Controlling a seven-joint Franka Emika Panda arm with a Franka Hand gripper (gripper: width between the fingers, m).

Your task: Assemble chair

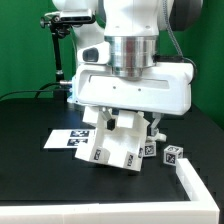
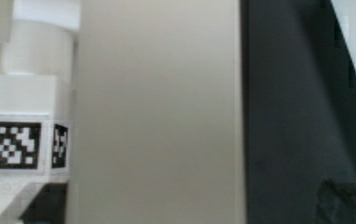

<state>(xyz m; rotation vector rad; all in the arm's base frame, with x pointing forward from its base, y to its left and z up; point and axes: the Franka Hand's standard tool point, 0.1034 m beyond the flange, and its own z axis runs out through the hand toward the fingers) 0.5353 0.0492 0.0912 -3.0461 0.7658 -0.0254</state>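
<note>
chair pieces [image 1: 118, 150] are mid black table [image 1: 40, 190], beside marker board [image 1: 60, 138]. i see gripper [image 1: 128, 122] low over them, jaws wide; contact unclear. wrist view filled by white panel [image 2: 157, 110].

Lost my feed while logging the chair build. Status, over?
Hand low at the big chair piece, contact unclear. Can't tell if piece is off the table. Corner rail at the exterior view's right, not blocking.
</note>
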